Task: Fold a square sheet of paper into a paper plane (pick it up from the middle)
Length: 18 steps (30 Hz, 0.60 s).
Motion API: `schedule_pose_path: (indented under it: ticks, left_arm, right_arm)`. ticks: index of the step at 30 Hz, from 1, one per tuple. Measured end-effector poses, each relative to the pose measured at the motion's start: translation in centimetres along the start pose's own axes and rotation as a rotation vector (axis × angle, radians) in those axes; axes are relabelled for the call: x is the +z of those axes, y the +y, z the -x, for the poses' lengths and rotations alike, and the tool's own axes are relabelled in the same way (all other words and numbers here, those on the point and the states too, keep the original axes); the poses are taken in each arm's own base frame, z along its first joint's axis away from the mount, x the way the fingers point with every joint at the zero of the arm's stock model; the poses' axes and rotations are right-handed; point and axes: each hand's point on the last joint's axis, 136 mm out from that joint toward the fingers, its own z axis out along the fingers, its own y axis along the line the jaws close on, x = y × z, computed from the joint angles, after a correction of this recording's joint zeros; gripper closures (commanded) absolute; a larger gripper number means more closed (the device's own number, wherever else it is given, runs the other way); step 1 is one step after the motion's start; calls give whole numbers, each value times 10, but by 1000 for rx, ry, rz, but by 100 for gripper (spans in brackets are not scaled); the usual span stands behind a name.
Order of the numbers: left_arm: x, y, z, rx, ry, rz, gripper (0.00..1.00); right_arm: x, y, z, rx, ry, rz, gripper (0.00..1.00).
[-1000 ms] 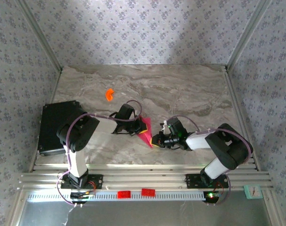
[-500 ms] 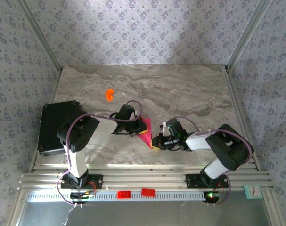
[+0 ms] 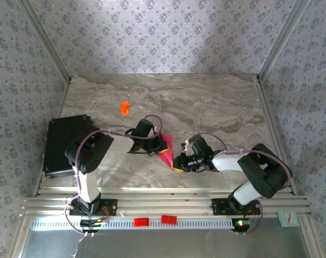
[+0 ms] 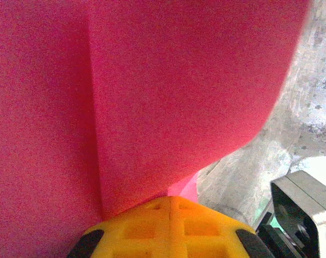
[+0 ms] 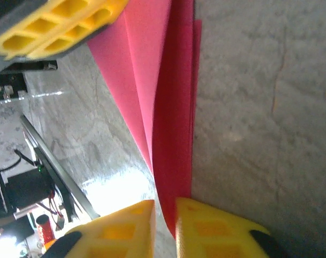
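Right claw [image 5: 165,207] straddles the paper plane [image 5: 171,107] tip, jaws slightly parted.

folded magenta-pink paper [image 3: 166,151]: plain and unprinted; bright pink where lit, deeper crimson in the shaded folds.
left tool [image 3: 162,144]: bright yellow finger pads with a moulded grid, black body.
right tool [image 3: 177,163]: matching yellow pads, black housing.
robot arms [image 3: 93,153]: black and white casings, lilac cables.
marbled stone-look counter [image 3: 216,102]: grey and beige with pale wavy veins.
small orange plastic piece [image 3: 124,108]: vivid orange, no pattern.
flat black box [image 3: 63,141]: matte black.
papered walls [image 3: 152,32]: pale grey-lilac with small repeating darker floral sprigs.
front metal rail [image 3: 205,204]: silver.
two small labels [image 3: 141,221]: red.
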Motion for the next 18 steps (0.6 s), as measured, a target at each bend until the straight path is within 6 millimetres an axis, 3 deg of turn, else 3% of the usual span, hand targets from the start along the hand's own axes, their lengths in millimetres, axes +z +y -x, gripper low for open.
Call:
schedule_pose_path:
  ticks: [4,9,13,18]
  left_arm:
    - [0,0,0,1,-4,-5,94]
    - [0,0,0,4,-7,-9,94]
    - [0,0,0,4,-7,-9,94]
    - [0,0,0,4,-6,-10,94]
  right_arm:
    - [-18,7,2,-1,-35,-15,68]
    - [-32,33,27,-47,-99,19,90]
    - [-21,46,43,-53,-79,25,95]
    - [5,47,48,-46,-24,-1,97]
